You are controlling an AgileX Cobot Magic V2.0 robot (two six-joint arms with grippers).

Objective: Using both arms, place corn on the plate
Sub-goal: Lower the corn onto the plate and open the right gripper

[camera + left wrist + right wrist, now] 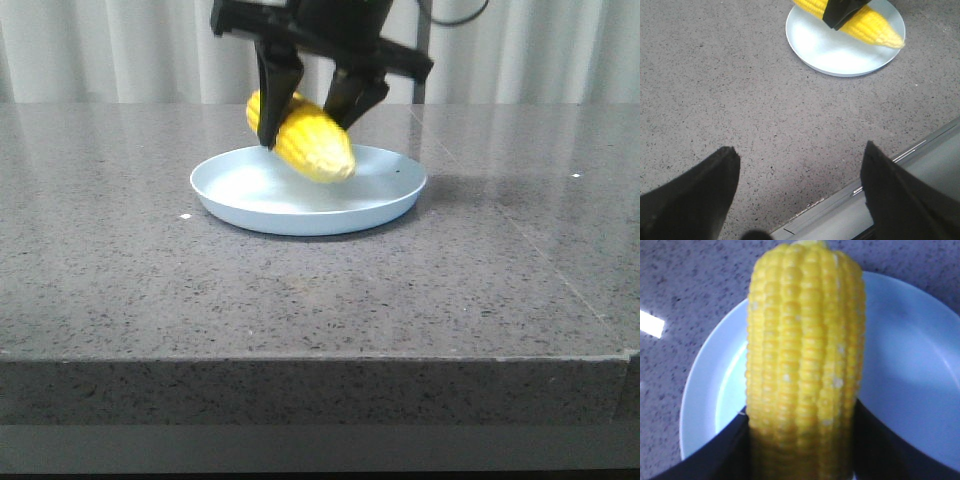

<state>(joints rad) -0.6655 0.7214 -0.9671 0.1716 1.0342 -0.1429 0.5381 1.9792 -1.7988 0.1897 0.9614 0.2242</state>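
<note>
The yellow corn hangs tilted over the pale blue plate, its paler tip lowest and close to the plate's inside. My right gripper is shut on the corn's middle from above. In the right wrist view the corn fills the gap between the black fingers, with the plate beneath it. My left gripper is open and empty, high over the bare table near its front edge, well short of the plate and the corn.
The grey speckled stone table extends all round the plate. Its front edge lies right under my left gripper. A pale curtain hangs behind the table.
</note>
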